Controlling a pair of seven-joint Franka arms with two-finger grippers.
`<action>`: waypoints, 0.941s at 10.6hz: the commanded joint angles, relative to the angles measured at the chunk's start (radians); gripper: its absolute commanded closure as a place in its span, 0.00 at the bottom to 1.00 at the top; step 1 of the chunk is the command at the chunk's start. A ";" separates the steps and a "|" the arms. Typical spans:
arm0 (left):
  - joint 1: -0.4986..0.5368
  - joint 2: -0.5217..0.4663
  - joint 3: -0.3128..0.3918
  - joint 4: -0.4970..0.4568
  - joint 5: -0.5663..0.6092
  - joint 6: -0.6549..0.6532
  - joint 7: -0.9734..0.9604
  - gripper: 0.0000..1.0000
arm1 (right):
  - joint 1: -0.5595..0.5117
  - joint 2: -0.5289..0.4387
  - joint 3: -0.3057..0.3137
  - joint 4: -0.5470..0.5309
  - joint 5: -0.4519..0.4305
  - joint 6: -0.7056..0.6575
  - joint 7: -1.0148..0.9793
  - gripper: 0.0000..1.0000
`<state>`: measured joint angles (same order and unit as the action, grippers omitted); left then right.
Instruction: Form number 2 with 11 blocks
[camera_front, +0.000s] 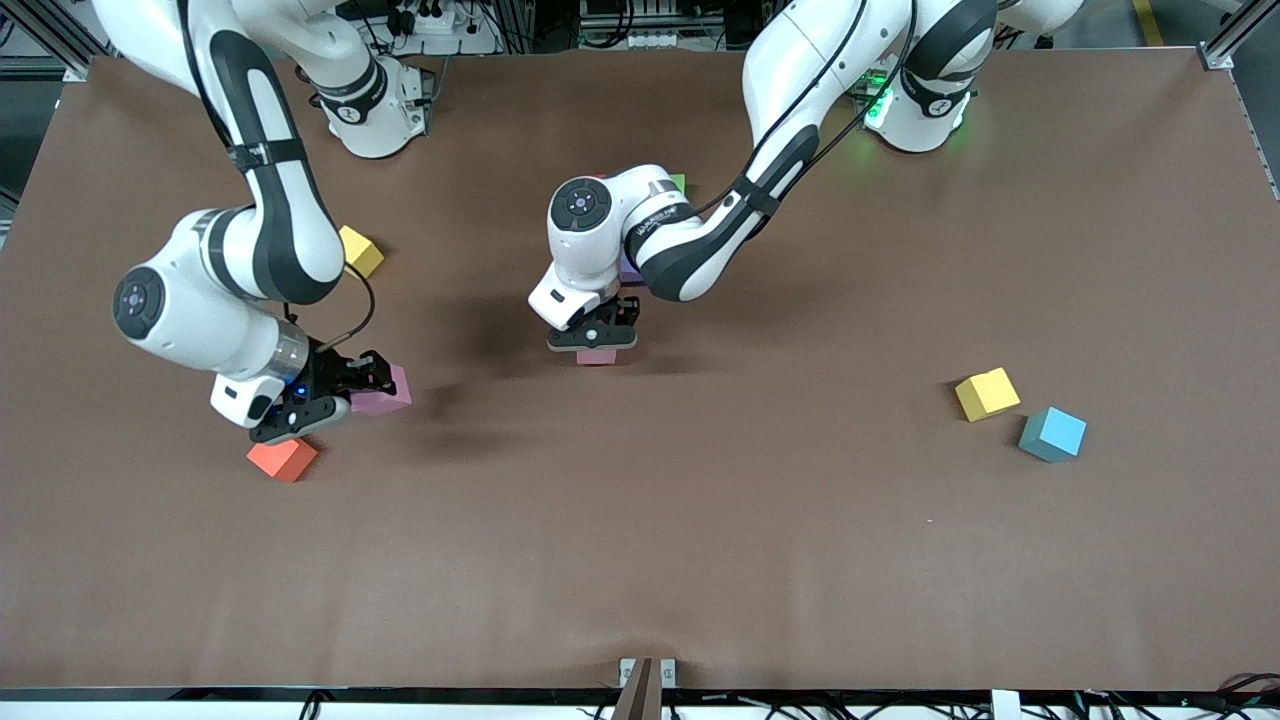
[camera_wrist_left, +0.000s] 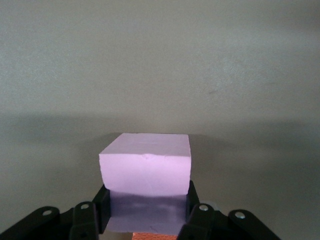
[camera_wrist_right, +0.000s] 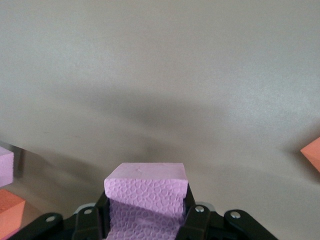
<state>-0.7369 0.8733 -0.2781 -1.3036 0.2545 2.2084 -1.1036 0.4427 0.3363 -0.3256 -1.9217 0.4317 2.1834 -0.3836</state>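
Observation:
My left gripper (camera_front: 596, 342) is shut on a pink block (camera_front: 597, 356) (camera_wrist_left: 145, 160) low over the middle of the table. An orange edge (camera_wrist_left: 150, 234) peeks out just under this block. A purple block (camera_front: 630, 270) and a green block (camera_front: 679, 183) show past the left arm, farther from the front camera; the arm hides whatever else lies there. My right gripper (camera_front: 366, 386) is shut on another pink block (camera_front: 388, 393) (camera_wrist_right: 145, 182), tilted, toward the right arm's end. An orange block (camera_front: 283, 459) lies on the table beside it.
A yellow block (camera_front: 360, 250) lies near the right arm's forearm. Another yellow block (camera_front: 987, 393) and a light blue block (camera_front: 1052, 433) sit together toward the left arm's end. The brown table (camera_front: 700, 560) has open room nearer the front camera.

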 joint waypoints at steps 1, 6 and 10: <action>-0.018 0.015 0.017 0.026 -0.017 0.002 0.010 0.55 | -0.183 0.023 0.208 0.094 -0.121 -0.062 0.144 0.93; -0.032 0.019 0.017 0.023 -0.014 0.002 0.010 0.55 | -0.248 0.023 0.355 0.145 -0.243 -0.131 0.370 0.93; -0.033 0.019 0.017 0.020 -0.014 0.001 0.036 0.54 | -0.216 0.026 0.343 0.141 -0.241 -0.131 0.382 0.92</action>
<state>-0.7559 0.8833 -0.2745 -1.3036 0.2545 2.2084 -1.0896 0.2059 0.3489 0.0202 -1.8049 0.2137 2.0672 -0.0308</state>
